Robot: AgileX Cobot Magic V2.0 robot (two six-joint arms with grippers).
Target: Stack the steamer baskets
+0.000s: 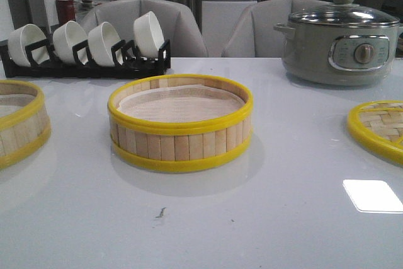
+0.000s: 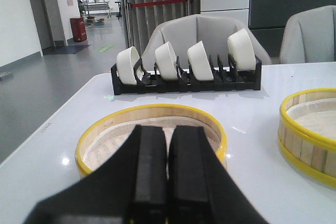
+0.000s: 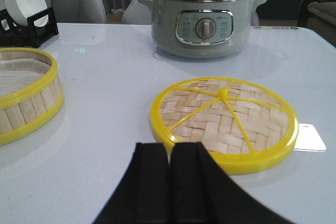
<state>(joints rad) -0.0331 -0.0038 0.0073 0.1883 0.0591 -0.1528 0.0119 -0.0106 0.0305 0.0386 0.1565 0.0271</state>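
Note:
One steamer basket stands in the middle of the white table, its whitish liner showing. A second steamer basket sits at the left edge, cut off by the front view. In the left wrist view this second basket lies just beyond my left gripper, which is shut and empty; the middle basket shows to one side. My right gripper is shut and empty, close to the near rim of the flat woven lid. The middle basket appears at that view's edge. Neither gripper shows in the front view.
A black rack with white bowls stands at the back left. A grey electric pot with a glass lid stands at the back right. The woven lid lies at the right edge, and a bright light patch lies near it.

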